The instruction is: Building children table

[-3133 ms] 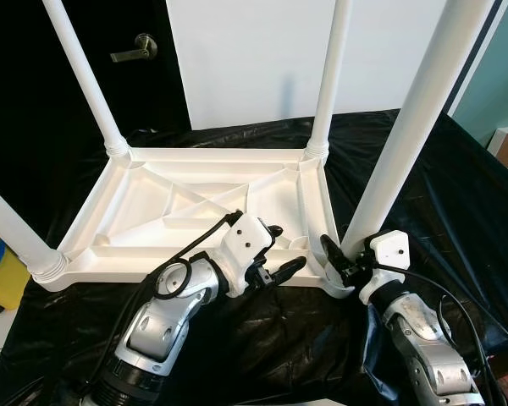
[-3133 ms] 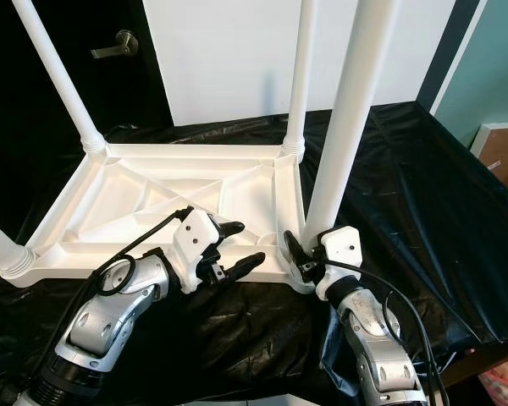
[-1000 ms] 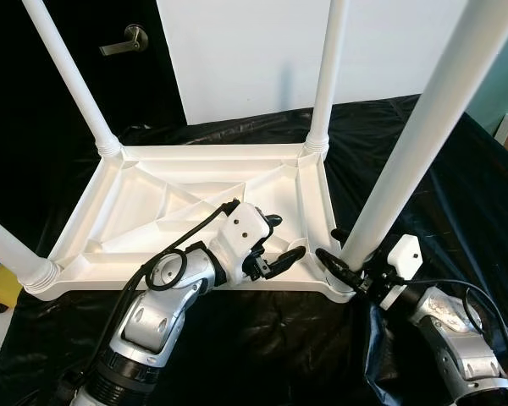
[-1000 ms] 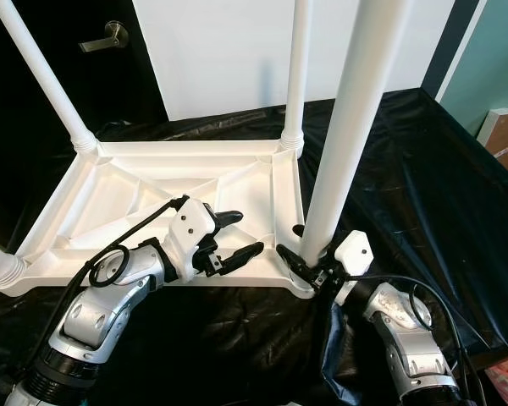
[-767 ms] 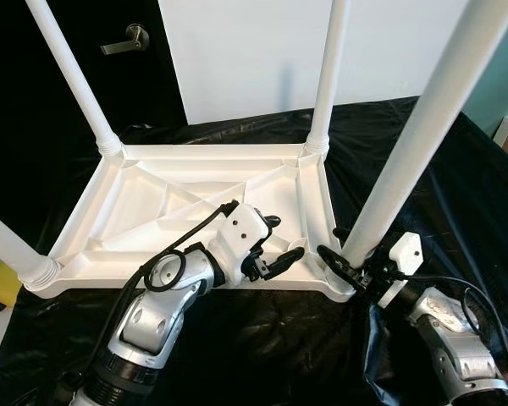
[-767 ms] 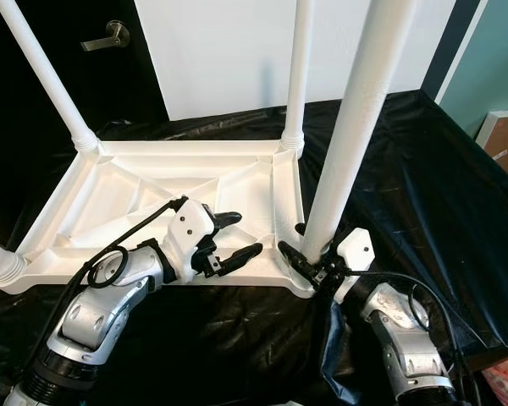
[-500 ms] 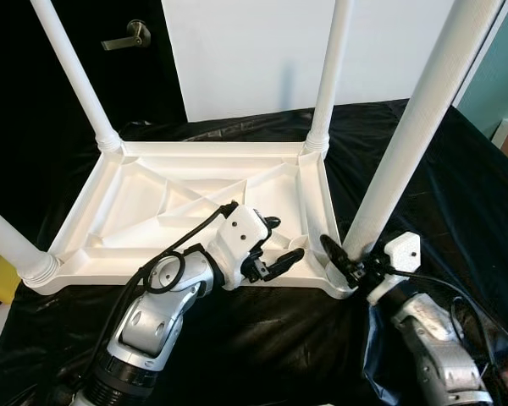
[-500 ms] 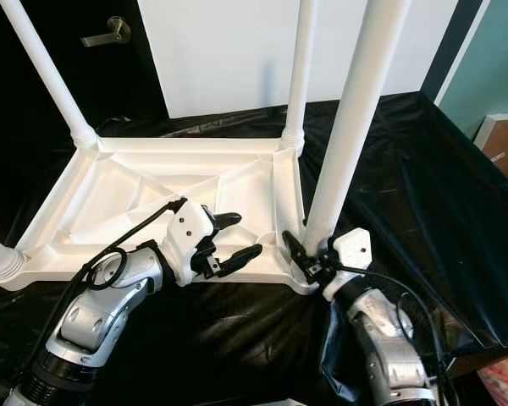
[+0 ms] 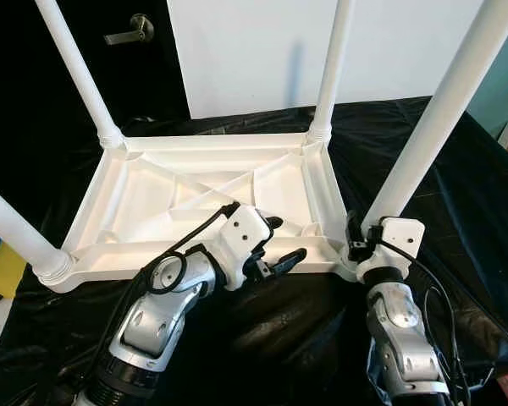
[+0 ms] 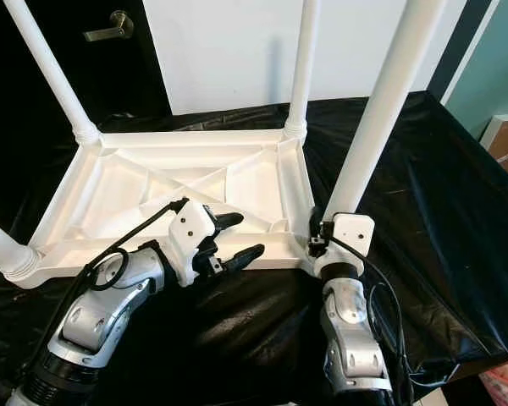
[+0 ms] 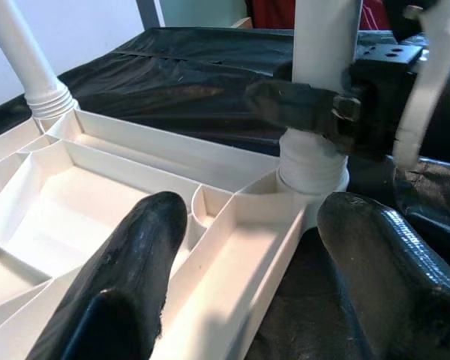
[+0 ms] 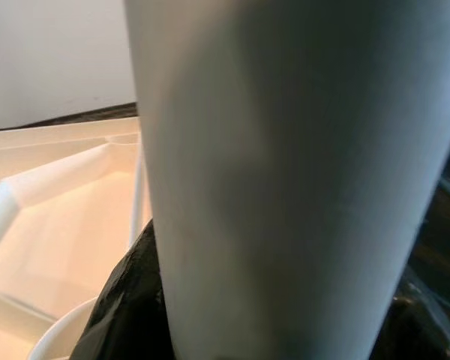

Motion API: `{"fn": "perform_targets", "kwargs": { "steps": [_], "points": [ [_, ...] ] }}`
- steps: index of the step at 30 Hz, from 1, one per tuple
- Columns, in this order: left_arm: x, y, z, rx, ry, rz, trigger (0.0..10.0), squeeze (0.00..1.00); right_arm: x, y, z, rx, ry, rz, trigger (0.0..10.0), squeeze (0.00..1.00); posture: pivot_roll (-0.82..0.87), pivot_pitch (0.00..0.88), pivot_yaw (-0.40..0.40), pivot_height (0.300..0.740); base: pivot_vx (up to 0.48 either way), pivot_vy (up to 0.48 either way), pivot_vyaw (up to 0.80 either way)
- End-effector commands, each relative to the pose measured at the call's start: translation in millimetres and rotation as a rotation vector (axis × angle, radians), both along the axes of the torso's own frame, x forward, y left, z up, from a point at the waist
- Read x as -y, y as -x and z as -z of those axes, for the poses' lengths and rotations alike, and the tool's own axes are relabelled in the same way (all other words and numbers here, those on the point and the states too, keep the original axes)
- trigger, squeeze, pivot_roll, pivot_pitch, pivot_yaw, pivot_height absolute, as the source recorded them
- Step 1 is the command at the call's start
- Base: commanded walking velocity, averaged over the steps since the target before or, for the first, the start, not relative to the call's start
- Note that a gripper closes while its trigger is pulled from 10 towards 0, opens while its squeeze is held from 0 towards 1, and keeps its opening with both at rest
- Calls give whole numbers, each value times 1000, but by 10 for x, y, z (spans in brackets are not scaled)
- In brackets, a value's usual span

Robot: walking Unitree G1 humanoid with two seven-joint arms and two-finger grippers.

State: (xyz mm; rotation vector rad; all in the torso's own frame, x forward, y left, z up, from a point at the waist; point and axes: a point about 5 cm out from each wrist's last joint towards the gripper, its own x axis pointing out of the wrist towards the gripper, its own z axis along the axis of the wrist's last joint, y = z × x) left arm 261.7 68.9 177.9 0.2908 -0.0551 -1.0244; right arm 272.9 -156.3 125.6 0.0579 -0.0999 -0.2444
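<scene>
Four-legged white table [image 9: 212, 190], no writing legible

You're over a glossy black plastic sheet [image 9: 457, 194]. Behind it: plain white wall panel [image 9: 254, 51], black door with metal lever handle [image 9: 123, 32] to its left, teal wall [image 10: 499, 59] right.

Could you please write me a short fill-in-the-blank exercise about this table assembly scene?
1. The white table top lies upside down on a ____ plastic sheet.
2. ____ white legs stand in its corners.
3. The right hand is shut on the near-right leg close to its ____.
4. The left hand hovers above the table's near rim with its fingers ____.

Answers: black; four; base; open
</scene>
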Motion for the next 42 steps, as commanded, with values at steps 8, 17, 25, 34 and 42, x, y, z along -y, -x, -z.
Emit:
{"fn": "perform_targets", "kwargs": {
  "steps": [8,17,25,34,42],
  "points": [
    [40,13,27,0,0,-14,10000,0,247,45,339,-177,0,215,10000,0,-51,38,12,740,0,0,0],
    [43,25,44,-4,4,-18,10000,0,206,8,281,-134,21,199,10000,0,-51,33,4,740,0,0,0],
    [49,23,45,-4,9,-22,10000,0,171,-6,232,-91,34,136,10000,0,-53,32,-1,740,0,0,0],
    [72,27,42,-6,16,-17,10000,0,197,-24,159,-34,61,83,10000,0,-58,34,-1,740,0,0,0],
    [76,31,40,-7,18,-18,10000,0,250,-28,152,-28,78,78,10000,0,-58,35,-4,740,0,0,0]
  ]
}}
